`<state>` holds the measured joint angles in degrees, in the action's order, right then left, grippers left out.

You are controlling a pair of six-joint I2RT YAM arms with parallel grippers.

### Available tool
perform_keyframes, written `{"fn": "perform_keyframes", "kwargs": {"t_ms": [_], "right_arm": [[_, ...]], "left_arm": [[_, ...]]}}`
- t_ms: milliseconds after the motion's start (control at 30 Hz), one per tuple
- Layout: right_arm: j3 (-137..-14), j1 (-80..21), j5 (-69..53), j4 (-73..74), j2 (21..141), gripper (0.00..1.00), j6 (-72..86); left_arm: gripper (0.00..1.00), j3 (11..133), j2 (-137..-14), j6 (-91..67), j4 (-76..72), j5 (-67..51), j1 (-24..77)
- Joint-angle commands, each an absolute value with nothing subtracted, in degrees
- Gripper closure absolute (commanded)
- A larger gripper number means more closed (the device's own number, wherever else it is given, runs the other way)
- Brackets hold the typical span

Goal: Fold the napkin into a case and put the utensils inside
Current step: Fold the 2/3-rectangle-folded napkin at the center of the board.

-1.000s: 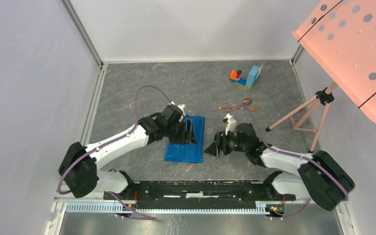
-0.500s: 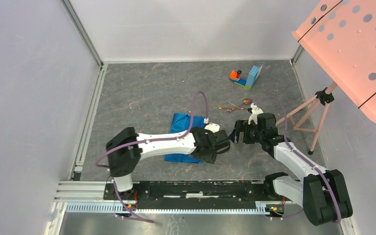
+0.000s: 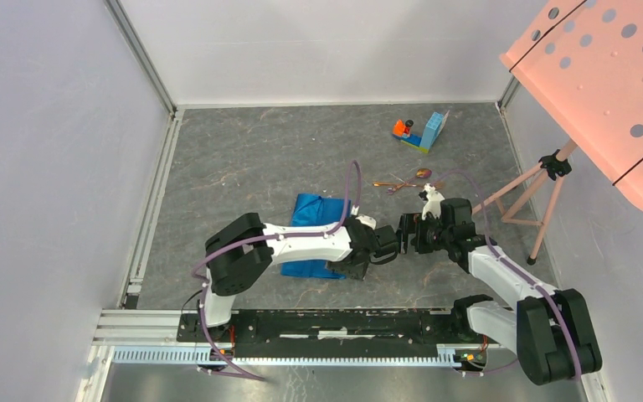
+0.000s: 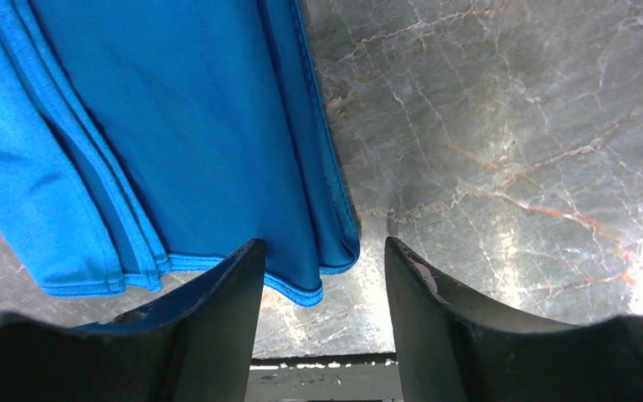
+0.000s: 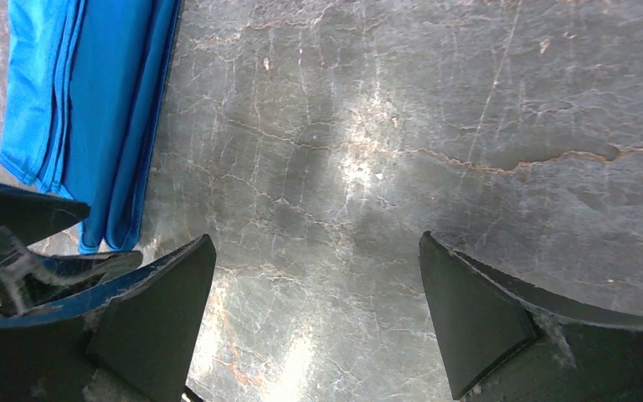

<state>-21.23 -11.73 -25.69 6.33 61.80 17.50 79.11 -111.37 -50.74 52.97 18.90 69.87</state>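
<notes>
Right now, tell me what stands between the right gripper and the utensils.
Nothing visible does: only table lies between the open right gripper and the utensils farther back. The gripper points left, toward the napkin, not at them.

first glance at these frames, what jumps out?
The bright blue napkin sits folded in layers in the middle of the top view. Both arms converge at its right edge, with the left tool open over the napkin's corner and the right tool open and empty close beside it. The copper utensils lie beyond them, and a pink perforated board fills the top right corner.
</notes>
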Motion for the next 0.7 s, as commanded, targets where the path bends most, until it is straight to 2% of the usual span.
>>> {"fn": "perform_keyframes", "kwargs": {"t_ms": [0,100,167,233,333,533,667], "right_arm": [[-20.57,-11.46,-29.69,2.37,62.84,0.02,16.92],[-20.26,-11.52,-31.18,1.30,64.30,0.02,16.67],[-19.94,-11.58,-32.69,0.44,65.65,0.02,16.66],[-18.84,-11.74,-34.98,-3.76,67.24,0.02,17.96],[-17.11,-12.40,-41.69,-12.54,72.01,0.02,24.29],[-17.04,-18.27,-41.69,-31.69,81.11,0.02,41.19],[-20.07,-22.63,-37.67,-36.57,86.85,0.02,49.37]], "left_arm": [[0.40,78.79,-112.92,-51.03,50.65,18.44,68.82],[0.50,76.50,-112.40,-50.67,48.80,18.18,68.25],[0.60,75.48,-111.44,-50.22,47.92,18.45,67.81],[0.74,74.86,-110.26,-49.89,47.34,18.95,67.49],[0.85,73.75,-107.16,-49.39,46.58,19.49,67.33],[0.91,71.18,-100.11,-49.31,46.19,20.37,67.25],[0.92,70.58,-97.27,-49.48,46.17,20.39,67.25]]}}
